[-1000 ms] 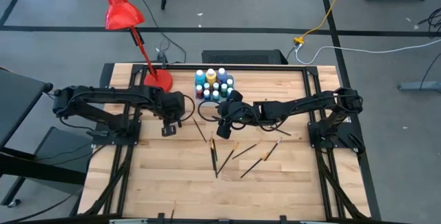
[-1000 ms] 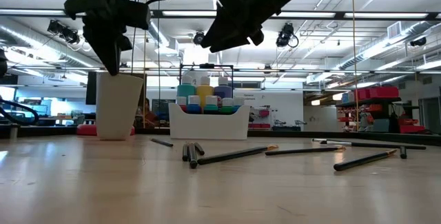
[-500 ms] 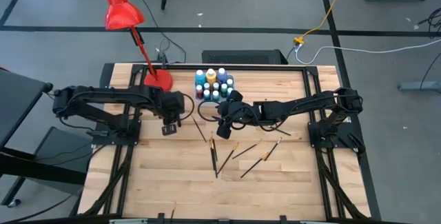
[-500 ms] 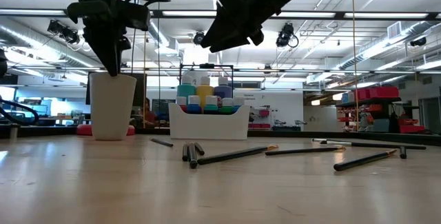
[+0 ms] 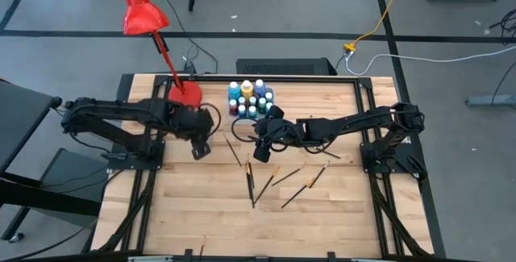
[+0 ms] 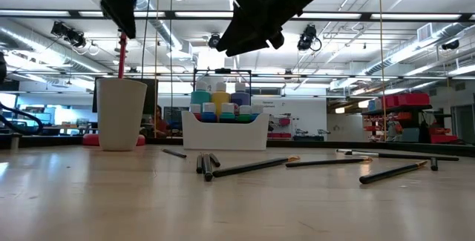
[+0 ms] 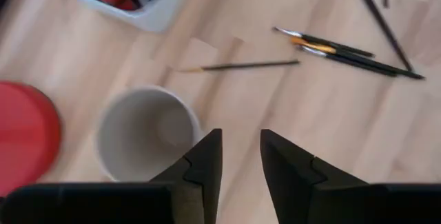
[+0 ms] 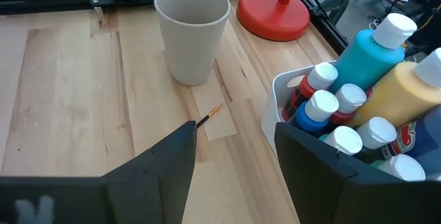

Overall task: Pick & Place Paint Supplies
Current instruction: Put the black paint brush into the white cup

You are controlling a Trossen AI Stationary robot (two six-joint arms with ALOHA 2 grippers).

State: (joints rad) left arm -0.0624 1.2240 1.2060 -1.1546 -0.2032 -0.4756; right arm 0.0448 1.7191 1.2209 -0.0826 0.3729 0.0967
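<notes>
Moved since a second ago: left gripper (image 7: 240,162) lifted off the plain white cup (image 7: 146,140), now above it; in the low view mostly cut off by the upper edge, no longer reaching down to the cup rim.
Left fingers: parted by a narrow gap, nothing between them.
Right gripper (image 8: 234,148): unmoved, hanging above the table beside the white plastic caddy (image 8: 279,89); fingers half open, holding nothing.
Small paint bottles (image 5: 250,97): upright and packed in the caddy at the far middle of the wooden table (image 5: 210,205); teal, yellow, blue and white-capped ones visible, rear ones hidden behind the front row in the low view.
Thin dark-handled paintbrushes (image 5: 274,180): scattered flat on the table in front of the caddy, several crossing; exact count hard to make out.
Single short brush (image 8: 209,116): flat on the wood between cup and caddy, its near end hidden behind a right finger.
Cup interior: looks empty from the left wrist view, though blurred.
Red desk lamp (image 5: 143,12): base just behind the cup, head beyond the table edge.
</notes>
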